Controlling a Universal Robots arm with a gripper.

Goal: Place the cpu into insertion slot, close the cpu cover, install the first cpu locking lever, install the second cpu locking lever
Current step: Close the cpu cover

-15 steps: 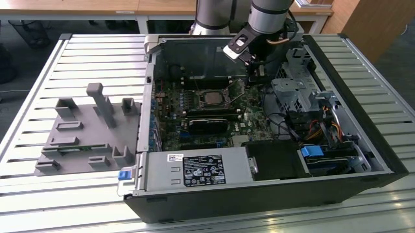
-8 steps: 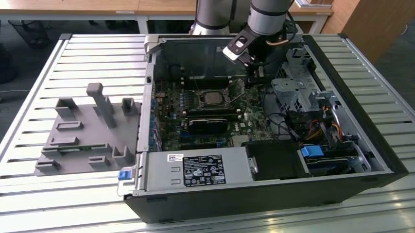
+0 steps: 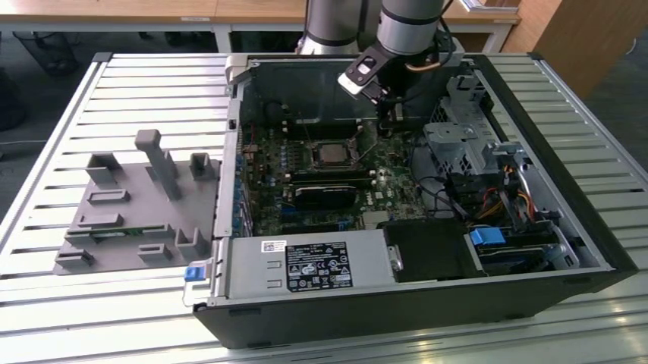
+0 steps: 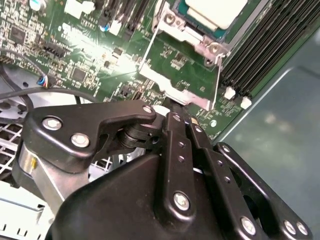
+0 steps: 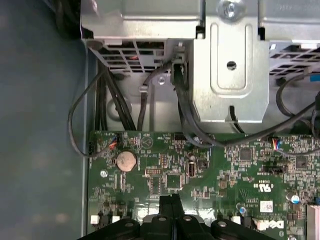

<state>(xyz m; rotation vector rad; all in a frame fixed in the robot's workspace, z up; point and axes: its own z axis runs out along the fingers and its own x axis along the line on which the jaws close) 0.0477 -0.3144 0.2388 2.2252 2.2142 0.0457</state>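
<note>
Gripper (image 4: 171, 114): black linked fingers pressed together, tips at the free edge of the thin square silvery metal cpu cover (image 4: 186, 97), which lies swung open just ahead; whether they pinch it cannot be told. Small flat silvery-grey square cpu (image 4: 216, 11): beyond the cover, seated in the metal-rimmed insertion slot (image 3: 312, 155). Risk: tips slipping off the thin edge, letting the cover drop or scrape the green circuit board (image 4: 75, 65).

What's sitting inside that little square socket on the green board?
A flat silvery cpu lies in the insertion slot, nearly filling it. Whatever is beneath the chip is covered by it and cannot be seen.
</note>
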